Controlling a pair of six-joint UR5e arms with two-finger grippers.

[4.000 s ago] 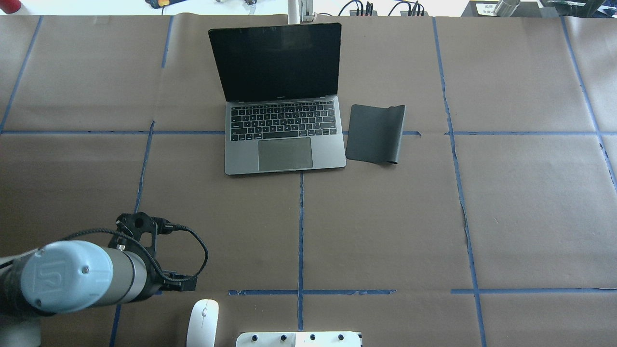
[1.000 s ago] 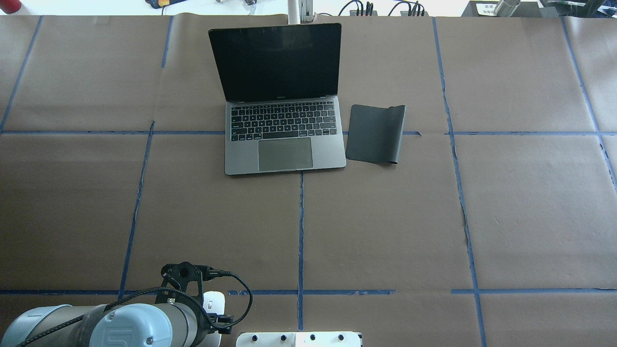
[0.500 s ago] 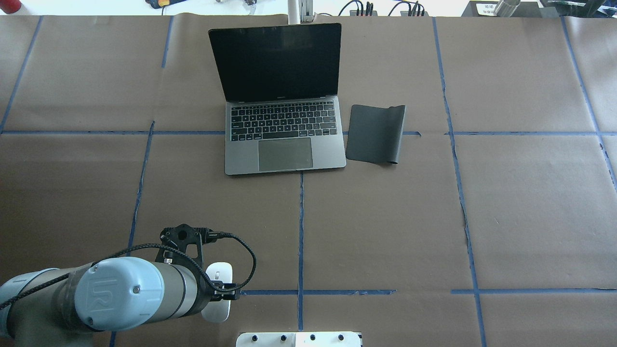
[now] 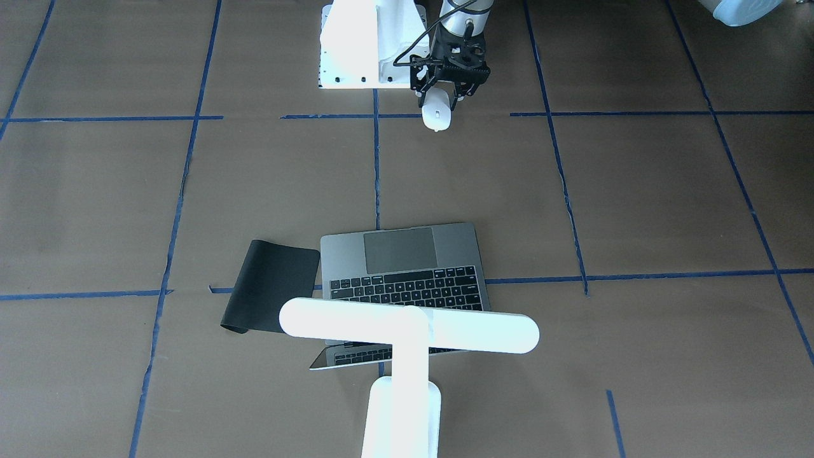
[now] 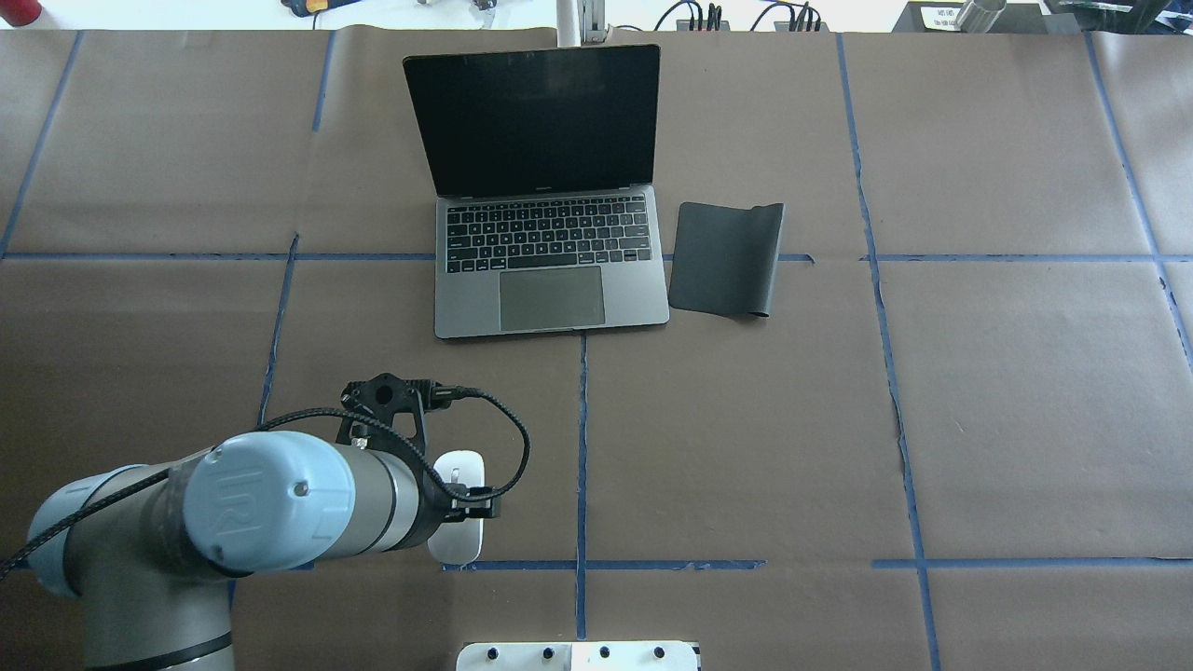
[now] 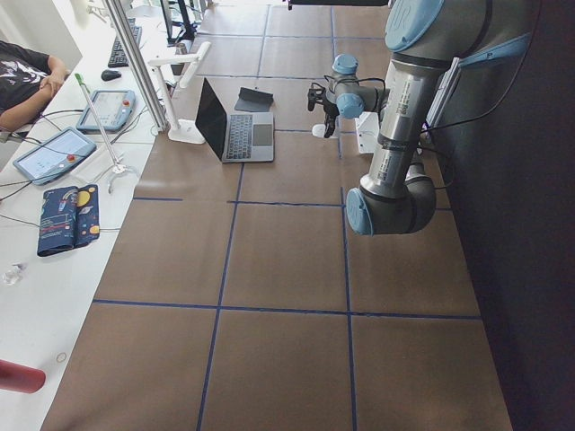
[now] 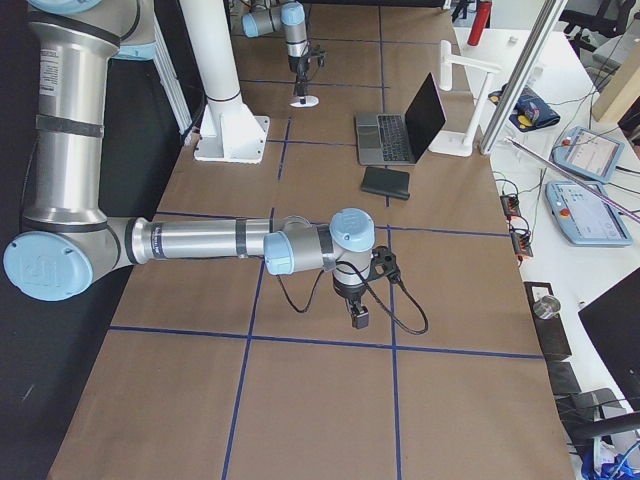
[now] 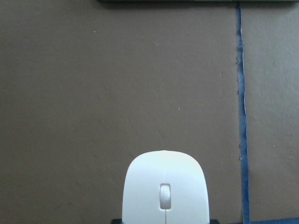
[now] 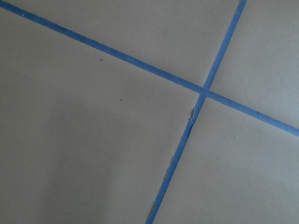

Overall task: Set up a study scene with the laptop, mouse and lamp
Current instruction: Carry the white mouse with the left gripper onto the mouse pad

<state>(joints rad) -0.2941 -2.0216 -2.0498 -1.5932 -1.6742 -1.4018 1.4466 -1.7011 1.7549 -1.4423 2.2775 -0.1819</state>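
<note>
The laptop (image 5: 550,280) stands open at the far middle of the table, screen dark. The white mouse (image 5: 459,508) is in my left gripper (image 4: 443,100), which is shut on its sides and holds it low over the table, near the front and left of the laptop's line. The left wrist view shows the mouse (image 8: 165,191) between the jaws. The white T-shaped lamp (image 4: 407,334) stands behind the laptop (image 4: 407,254). My right gripper (image 7: 358,315) shows only in the exterior right view, over bare table, and I cannot tell its state.
A black mat (image 5: 725,258) lies right of the laptop, one edge curled. The white pedestal (image 5: 578,656) with bolt holes sits at the near edge. Blue tape lines cross the brown table cover (image 5: 932,419).
My left gripper dropped onto the mouse at the near edge, closed on it, and has carried it forward and to the right toward the laptop.
</note>
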